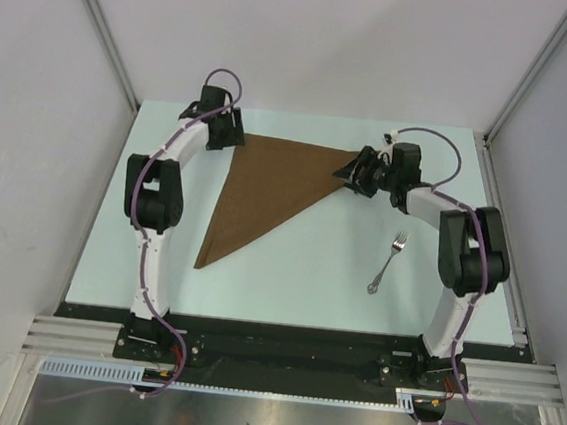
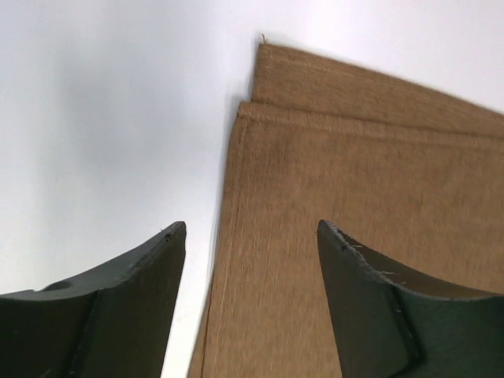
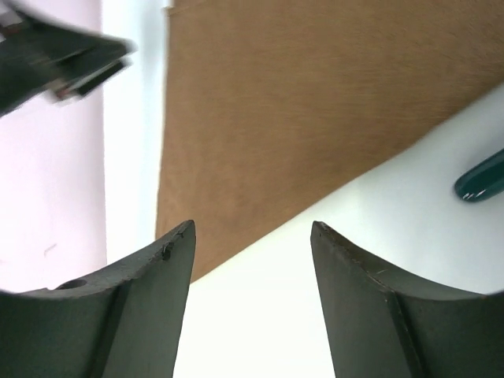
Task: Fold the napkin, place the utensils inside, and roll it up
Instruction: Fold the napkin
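Lying folded into a triangle, the napkin (image 1: 266,186) takes up the far left part of a pale table (image 1: 297,284) closed in by plain white walls (image 1: 330,46). The left gripper (image 1: 233,134) sits over the napkin's far left corner, jaws apart and empty, the doubled hem showing between them. The right gripper (image 1: 352,174) is at the napkin's right tip, jaws also apart and empty. The fork (image 1: 387,263) lies well apart, near the right arm. A teal handle (image 3: 480,179) lies just beside the napkin's edge.
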Tool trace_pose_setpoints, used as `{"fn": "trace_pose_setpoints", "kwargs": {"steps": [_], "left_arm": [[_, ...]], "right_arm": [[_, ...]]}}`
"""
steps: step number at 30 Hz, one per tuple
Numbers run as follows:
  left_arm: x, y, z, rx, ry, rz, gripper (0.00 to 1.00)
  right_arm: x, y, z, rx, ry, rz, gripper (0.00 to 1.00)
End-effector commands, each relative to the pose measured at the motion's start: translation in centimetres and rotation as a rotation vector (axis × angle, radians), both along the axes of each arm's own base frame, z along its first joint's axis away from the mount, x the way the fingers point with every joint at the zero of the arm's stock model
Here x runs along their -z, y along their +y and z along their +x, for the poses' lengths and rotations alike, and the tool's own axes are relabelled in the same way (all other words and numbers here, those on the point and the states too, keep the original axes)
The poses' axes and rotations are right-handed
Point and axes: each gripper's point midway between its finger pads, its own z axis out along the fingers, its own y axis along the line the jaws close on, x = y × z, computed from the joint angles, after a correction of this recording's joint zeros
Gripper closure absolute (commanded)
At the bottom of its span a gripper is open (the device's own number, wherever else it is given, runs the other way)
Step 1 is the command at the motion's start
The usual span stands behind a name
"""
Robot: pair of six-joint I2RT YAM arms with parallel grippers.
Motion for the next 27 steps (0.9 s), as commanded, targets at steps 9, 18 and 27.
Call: {"fn": "trace_pose_setpoints", "kwargs": {"steps": [9,18,27], "left_arm": [[1.3,1.2,5.1,-0.036,-0.05,-0.063,0.47],[3.1,0.6,6.0,-0.032,-0.025,-0.137,0.52],[5.1,-0.3,5.8,-0.018,0.012,-0.183,0.55]], "right_arm": [[-9.9,-2.2,-4.9,-0.005,-0.19,-0.063,0.33],[-11.4,-2.5,-6.2,0.009,-0.203,-0.065,0.32],[-11.6,-2.1,-6.5,0.003,-0.204,-0.063,0.32]]}}
